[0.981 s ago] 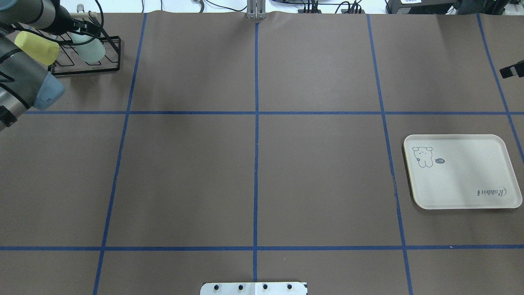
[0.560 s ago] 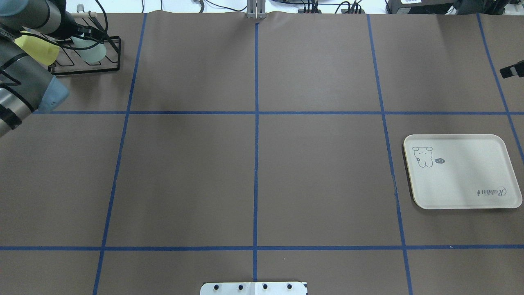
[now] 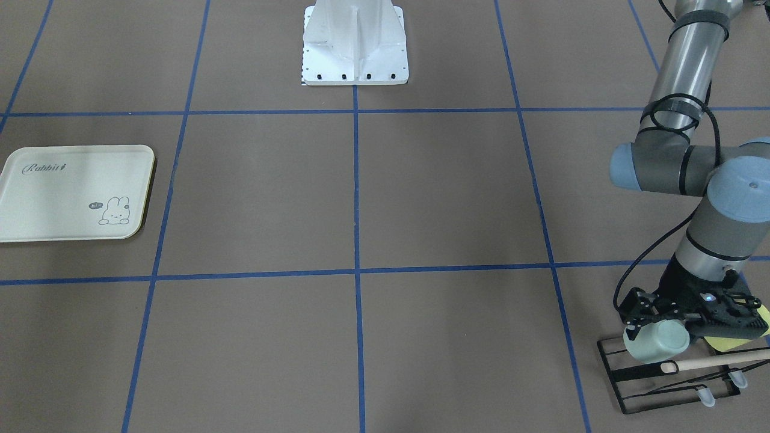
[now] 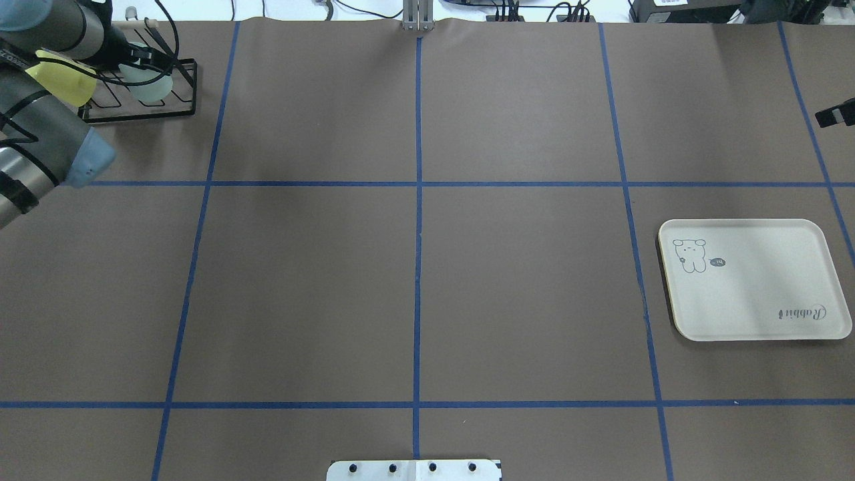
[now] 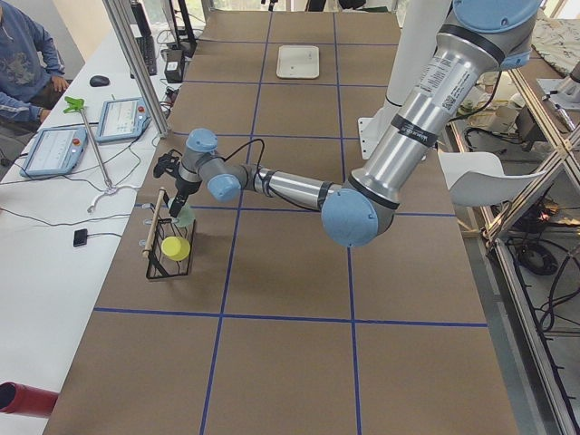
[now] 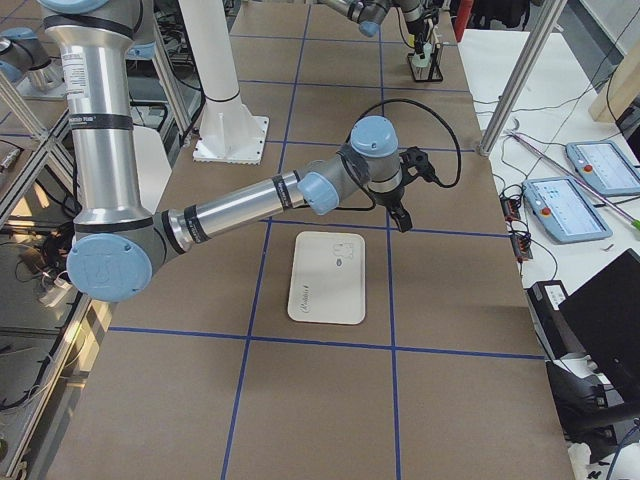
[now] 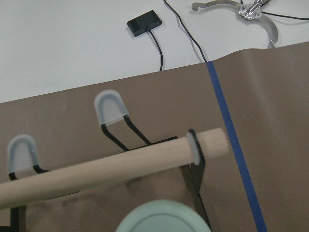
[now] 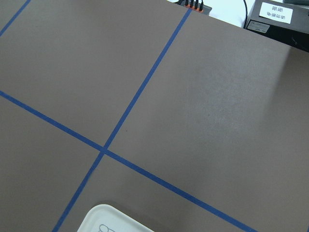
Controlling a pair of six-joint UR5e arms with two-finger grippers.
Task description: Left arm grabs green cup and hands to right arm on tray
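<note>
The pale mint-green cup (image 4: 152,85) hangs on the black wire rack (image 4: 182,107) at the table's far left corner; it also shows in the front view (image 3: 656,341) and, blurred, at the bottom edge of the left wrist view (image 7: 164,220). My left gripper (image 3: 662,313) is at the cup, with its jaws apart on either side of it. The cream tray (image 4: 755,280) lies empty at the right. My right gripper (image 4: 835,116) hovers beyond the tray's far edge; it is open.
A yellow-green cup (image 4: 63,83) hangs on the same rack beside the mint one. A wooden dowel (image 7: 111,169) runs along the rack's top. The robot's base plate (image 3: 355,60) is at the near edge. Operators' tablets (image 5: 54,149) lie beyond the table.
My left arm has swung farther toward the rack and its gripper has closed in on the mint-green cup. The cup stays on the rack. The right arm and tray have not moved.
</note>
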